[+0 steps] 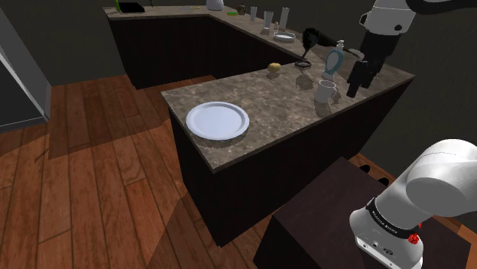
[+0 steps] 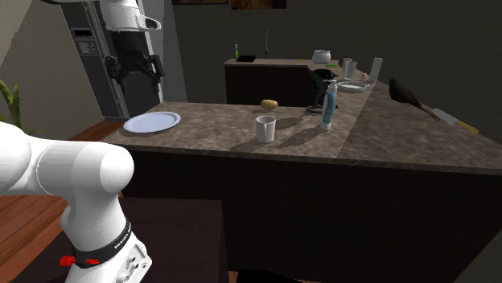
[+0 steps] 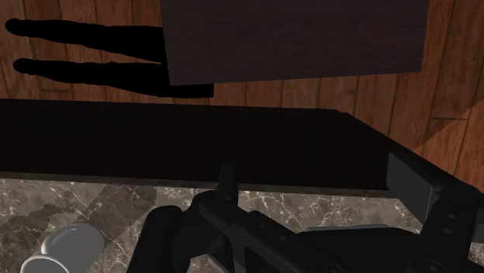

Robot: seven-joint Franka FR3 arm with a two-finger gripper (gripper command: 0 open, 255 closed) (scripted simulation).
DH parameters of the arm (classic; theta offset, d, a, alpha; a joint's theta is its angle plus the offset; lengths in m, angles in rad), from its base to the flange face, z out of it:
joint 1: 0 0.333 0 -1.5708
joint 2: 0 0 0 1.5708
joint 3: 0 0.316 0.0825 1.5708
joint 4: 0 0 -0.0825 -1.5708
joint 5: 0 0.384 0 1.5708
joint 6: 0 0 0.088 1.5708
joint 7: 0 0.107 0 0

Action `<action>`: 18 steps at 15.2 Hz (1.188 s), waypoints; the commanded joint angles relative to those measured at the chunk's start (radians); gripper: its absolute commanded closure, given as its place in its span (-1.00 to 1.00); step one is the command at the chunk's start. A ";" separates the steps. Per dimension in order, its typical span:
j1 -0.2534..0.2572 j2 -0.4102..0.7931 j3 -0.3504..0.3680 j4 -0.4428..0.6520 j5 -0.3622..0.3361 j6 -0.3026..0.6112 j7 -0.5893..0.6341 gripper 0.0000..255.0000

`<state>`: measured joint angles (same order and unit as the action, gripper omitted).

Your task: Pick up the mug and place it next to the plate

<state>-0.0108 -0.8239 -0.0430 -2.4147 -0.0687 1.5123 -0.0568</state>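
Mug (image 1: 326, 92), white and upright, stands on the mottled stone counter (image 1: 260, 99) toward the far right end in the shoulder view. It is well apart from the white plate (image 1: 218, 121), which lies near the counter's near left corner in that view. A small yellowish lump (image 1: 273, 69) and a pale blue bottle (image 1: 333, 63) sit farther back on the same top. The black gripper (image 1: 357, 81) hangs just right of the mug and somewhat above it, its fingers standing apart with nothing between them. In the wrist view the mug (image 3: 66, 248) shows off to one side of the fingers, not in the gap. The mug looks small, stiff and hollow, likely light enough for a modest squeeze, but its smooth wall could slip and it would probably chip if dropped or knocked over. A sound hold would seem to be from above, with one finger inside the rim and one outside, or across the whole body if the opening allows. What may be a handle on its right side in the shoulder view is too small to be sure of and is better avoided. The hand would need to shift over the mug first, since a straight descent from here would likely miss it
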 commanded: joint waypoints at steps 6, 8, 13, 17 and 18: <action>-0.028 0.120 -0.083 0.006 -0.061 0.124 -0.077 -1.00; -0.037 0.175 -0.115 0.018 -0.080 0.172 -0.107 -1.00; -0.054 0.328 -0.193 0.069 -0.109 0.287 -0.182 -1.00; -0.064 0.463 -0.253 0.133 -0.111 0.368 -0.245 -1.00; -0.065 0.498 -0.267 0.151 -0.108 0.386 -0.262 -1.00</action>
<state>-0.0759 -0.3660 -0.2965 -2.2870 -0.1803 1.8798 -0.3029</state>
